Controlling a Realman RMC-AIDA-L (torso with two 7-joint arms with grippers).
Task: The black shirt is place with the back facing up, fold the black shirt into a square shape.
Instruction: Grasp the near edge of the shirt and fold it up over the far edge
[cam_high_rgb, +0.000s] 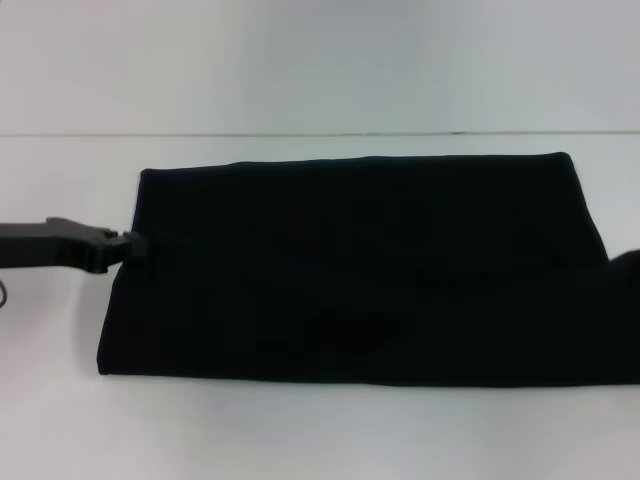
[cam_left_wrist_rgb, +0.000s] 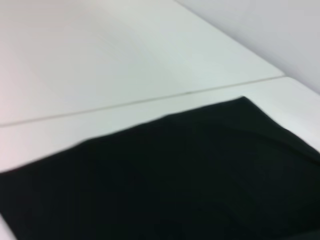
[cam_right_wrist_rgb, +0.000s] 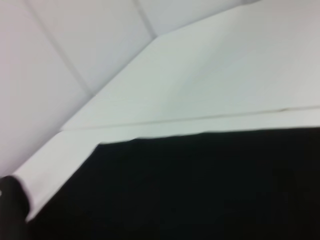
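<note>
The left hand (cam_high_rgb: 128, 246) sits at the left edge of the black shirt (cam_high_rgb: 360, 270), its tips right against the cloth about midway along that edge. It appears to be closed on the hem, but black fingers on black fabric hide the pinch, so I cannot tell for sure. Its arm reaches in low and nearly level from the left side of the head view.

The shirt is in mid-fold over the white worktop (cam_high_rgb: 300, 440), its near part held up, its far edge straight and its right end running out of the picture. No lettering shows.

Judging from this, the step in hand is folding the near part over. To do it well, the grip should keep hold of only the part being folded over, lift only enough to clear the cloth, then travel straight across so the edges line up.

Only a dark shape (cam_high_rgb: 625, 262) rising over the shirt's right end hints at the right hand; its state cannot be told.
</note>
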